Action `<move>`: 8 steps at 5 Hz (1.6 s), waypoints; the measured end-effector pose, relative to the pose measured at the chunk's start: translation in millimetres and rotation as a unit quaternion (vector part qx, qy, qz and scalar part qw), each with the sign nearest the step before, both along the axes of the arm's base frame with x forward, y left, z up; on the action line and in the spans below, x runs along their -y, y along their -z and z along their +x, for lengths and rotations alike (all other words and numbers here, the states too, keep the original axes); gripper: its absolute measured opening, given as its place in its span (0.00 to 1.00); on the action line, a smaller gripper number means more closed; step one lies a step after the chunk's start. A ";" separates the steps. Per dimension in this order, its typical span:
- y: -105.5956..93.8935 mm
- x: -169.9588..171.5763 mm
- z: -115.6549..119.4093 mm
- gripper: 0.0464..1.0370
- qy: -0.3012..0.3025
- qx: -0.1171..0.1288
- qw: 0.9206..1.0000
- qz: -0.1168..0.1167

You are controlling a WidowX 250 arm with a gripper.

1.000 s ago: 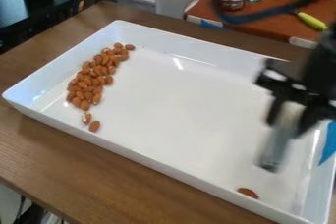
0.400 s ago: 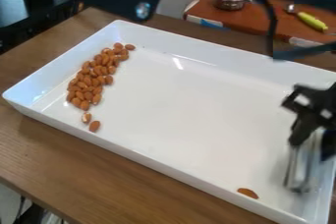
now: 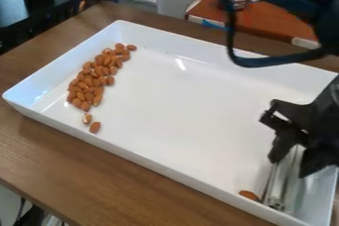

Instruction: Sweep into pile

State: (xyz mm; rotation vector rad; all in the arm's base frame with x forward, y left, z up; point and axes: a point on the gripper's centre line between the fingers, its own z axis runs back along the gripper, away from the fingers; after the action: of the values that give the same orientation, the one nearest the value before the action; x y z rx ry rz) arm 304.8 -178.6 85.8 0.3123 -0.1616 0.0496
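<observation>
Most nuts [image 3: 96,81] lay heaped at upper left; one stray nut [image 3: 248,195] at lower right awaited sweeping, beside what seemed a scraper [image 3: 281,183], pinched in the gripper [image 3: 290,165].

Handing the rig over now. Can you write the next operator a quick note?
Gripper: jaws closed on a flat sweeping tool, its lower end down in the white tray at the view's lower right.
Done: most almonds sit bunched along the tray's left side in view.
Left: a lone almond right beside the tool, contact unclear; two stragglers just below the bunch.
</observation>
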 end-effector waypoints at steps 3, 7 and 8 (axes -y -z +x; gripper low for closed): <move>6.1 -58.3 3.8 0.33 -0.004 0.000 1.000 0.007; 7.8 -143.8 15.4 0.33 0.042 -0.035 0.998 -0.013; 8.3 -155.8 16.0 0.33 0.047 -0.042 0.998 -0.003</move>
State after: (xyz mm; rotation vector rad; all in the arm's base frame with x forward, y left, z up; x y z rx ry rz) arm 320.8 -22.8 77.5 0.2991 -0.0926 -0.0562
